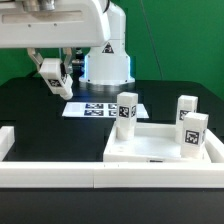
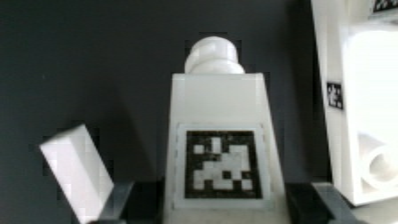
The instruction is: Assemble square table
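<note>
1. A robot arm hangs over a black bench (image 1: 40, 110). Its gripper (image 1: 52, 80) is raised near the exterior view's left, well apart from the table parts.
2. The wrist view shows a white leg (image 2: 221, 130) with a black-and-white tag, standing between the two dark jaws. The jaws are closed on this leg, holding it near its tagged end, with its round peg pointing away from the camera.
3. The step in hand looks like carrying a leg toward the top for fitting.
4. The square top (image 1: 165, 152), a white tray with a raised rim, lies on the bench toward the exterior view's right.
5. Three more tagged legs stand at the tray: one (image 1: 125, 112) at its far edge, one (image 1: 186, 111) at the far right, one (image 1: 194, 135) nearer. Whether each stands inside the rim is unclear.
6. A flat marker board (image 1: 100, 109) lies behind the tray.
7. The next move probably calls for lining the peg up with a corner hole.
8. White rails (image 1: 60, 178) edge the bench.
</note>
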